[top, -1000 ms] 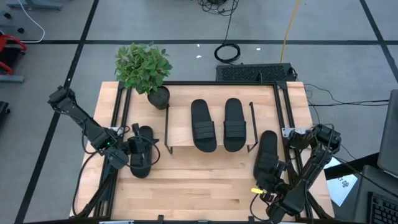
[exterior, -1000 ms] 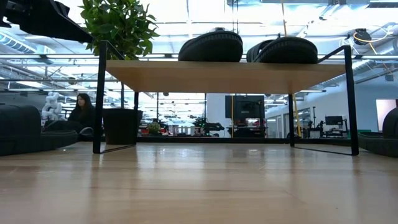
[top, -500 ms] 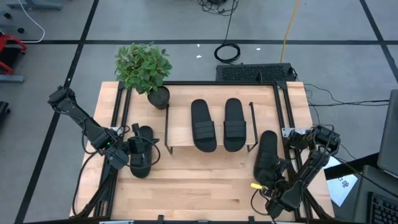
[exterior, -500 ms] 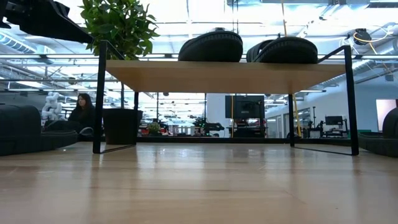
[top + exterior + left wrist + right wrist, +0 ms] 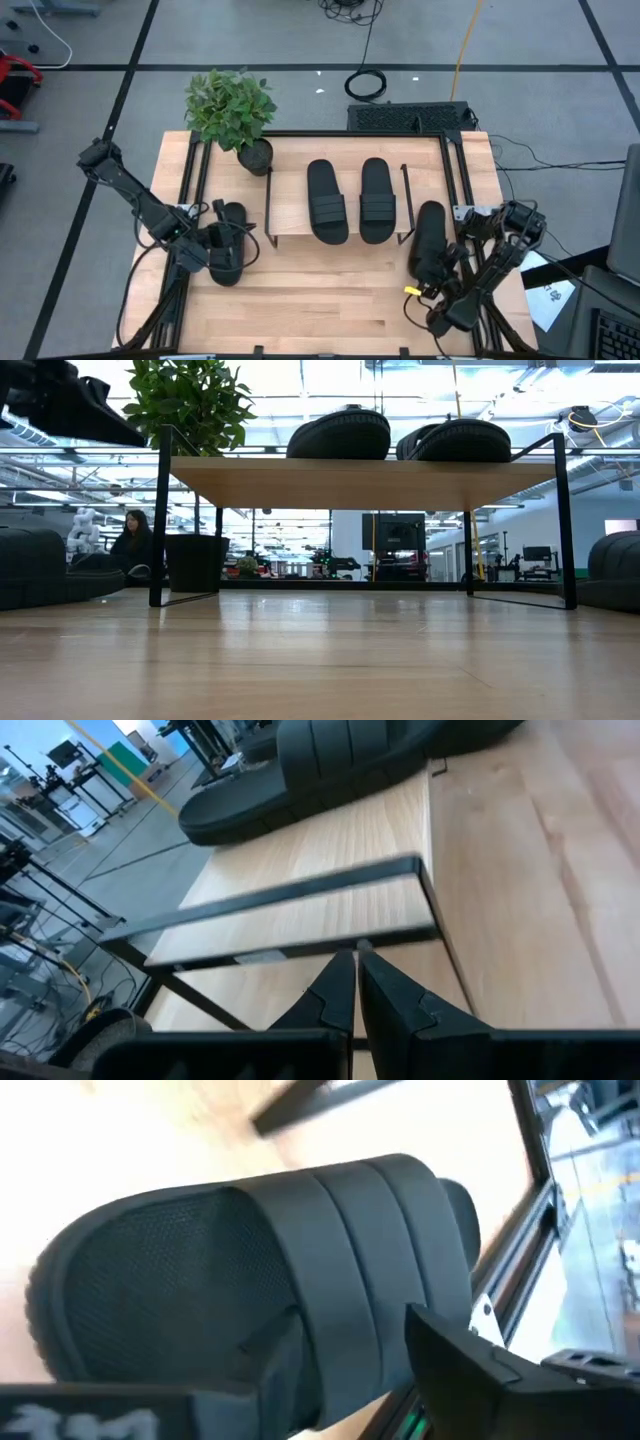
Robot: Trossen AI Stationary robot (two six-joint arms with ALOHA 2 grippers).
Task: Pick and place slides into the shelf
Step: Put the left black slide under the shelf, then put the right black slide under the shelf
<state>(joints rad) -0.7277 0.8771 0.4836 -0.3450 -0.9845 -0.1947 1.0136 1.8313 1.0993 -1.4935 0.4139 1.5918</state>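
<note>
The shelf (image 5: 290, 228) stands mid-table with two black slides (image 5: 327, 202) (image 5: 376, 200) lying soles down on its board. Another slide (image 5: 230, 243) lies on the table left of the shelf. My left gripper (image 5: 356, 960) hovers shut above it (image 5: 207, 248), holding nothing. One more slide (image 5: 430, 240) lies right of the shelf, and my right gripper (image 5: 441, 284) is at its near end, closing around its strap. In the low view the shelf (image 5: 360, 480) carries its two slides, and the right slide (image 5: 615, 570) shows at the picture's edge. My right gripper has the ribbed strap (image 5: 390, 1280) of the right slide between its two fingers. One finger (image 5: 470, 1370) stands at one edge of the strap; the other (image 5: 275, 1360) is at the strap's opening over the footbed. It comes from the near side, slanting down. The sole seems still on the table.
A potted plant (image 5: 232, 110) stands at the table's far left corner, beside the shelf. A black box (image 5: 410, 117) lies beyond the far edge. Bare tabletop (image 5: 330, 295) spreads in front of the shelf. A person (image 5: 130, 545) sits in the room behind.
My right gripper has gone down and toward the table's far edge. The right slide has shifted a little toward the far edge with it, and it now fills more of the low view's right edge.
</note>
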